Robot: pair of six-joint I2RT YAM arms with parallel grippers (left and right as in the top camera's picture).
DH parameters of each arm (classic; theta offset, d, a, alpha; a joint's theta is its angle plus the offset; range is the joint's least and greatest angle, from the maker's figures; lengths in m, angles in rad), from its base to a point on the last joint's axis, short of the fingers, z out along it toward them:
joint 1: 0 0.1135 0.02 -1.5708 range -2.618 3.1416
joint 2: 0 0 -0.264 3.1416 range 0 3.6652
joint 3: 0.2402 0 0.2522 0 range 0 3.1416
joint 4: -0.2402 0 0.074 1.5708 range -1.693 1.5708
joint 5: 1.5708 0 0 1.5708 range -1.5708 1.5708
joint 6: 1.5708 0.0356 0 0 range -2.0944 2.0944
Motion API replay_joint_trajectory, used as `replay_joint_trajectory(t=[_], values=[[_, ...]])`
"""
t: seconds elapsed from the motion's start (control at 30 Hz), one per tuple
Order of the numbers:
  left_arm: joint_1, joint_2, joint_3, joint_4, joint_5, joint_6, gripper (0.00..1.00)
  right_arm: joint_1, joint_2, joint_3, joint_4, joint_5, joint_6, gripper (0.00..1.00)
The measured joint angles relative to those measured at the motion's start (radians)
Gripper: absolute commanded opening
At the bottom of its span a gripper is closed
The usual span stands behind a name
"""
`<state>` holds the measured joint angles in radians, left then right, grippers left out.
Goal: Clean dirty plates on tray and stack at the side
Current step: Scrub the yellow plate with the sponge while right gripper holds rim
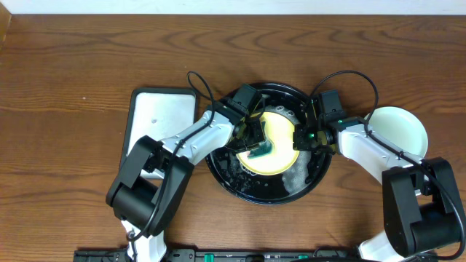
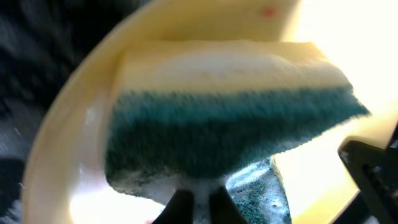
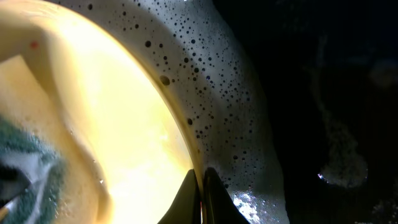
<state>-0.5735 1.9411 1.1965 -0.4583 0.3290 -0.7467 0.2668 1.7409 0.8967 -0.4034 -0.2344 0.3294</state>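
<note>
A pale yellow plate (image 1: 278, 143) is tilted in the black tray (image 1: 313, 178). My right gripper (image 1: 297, 137) is shut on the plate's right rim (image 3: 200, 186). My left gripper (image 1: 256, 149) is shut on a yellow and green sponge (image 2: 230, 118) and presses it against the plate's face (image 2: 74, 124). A small red mark (image 2: 268, 11) shows near the plate's rim, and also in the right wrist view (image 3: 34, 45). A pale mint-green plate (image 1: 399, 129) lies on the bare wood to the right of the tray. The other green plate is out of view.
A white rectangular black-edged dish (image 1: 156, 120) sits left of the tray. Foam (image 1: 297, 175) lies in the tray's lower right part, and suds cover the plate's underside (image 3: 224, 93). Cables arc over the tray's back rim.
</note>
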Motion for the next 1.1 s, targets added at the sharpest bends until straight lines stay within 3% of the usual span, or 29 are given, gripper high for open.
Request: replay_joint_trajectory(t=[0.2, 0.53, 0.93, 1.1], values=[[-0.045, -0.007, 0.003, 0.018, -0.146, 0.121, 0.08, 0.000, 0.000, 0.000, -0.003, -0.002, 0.000, 0.01], [-0.119, -0.016, 0.010, -0.005, -0.530, 0.244, 0.07, 0.003, 0.000, 0.000, -0.003, -0.021, 0.002, 0.01], [-0.067, -0.152, -0.013, -0.034, -0.780, 0.284, 0.08, 0.013, -0.001, 0.002, -0.016, -0.011, 0.008, 0.01], [-0.053, -0.264, -0.013, -0.021, -0.768, 0.283, 0.08, 0.013, -0.001, 0.002, -0.016, -0.009, 0.008, 0.01]])
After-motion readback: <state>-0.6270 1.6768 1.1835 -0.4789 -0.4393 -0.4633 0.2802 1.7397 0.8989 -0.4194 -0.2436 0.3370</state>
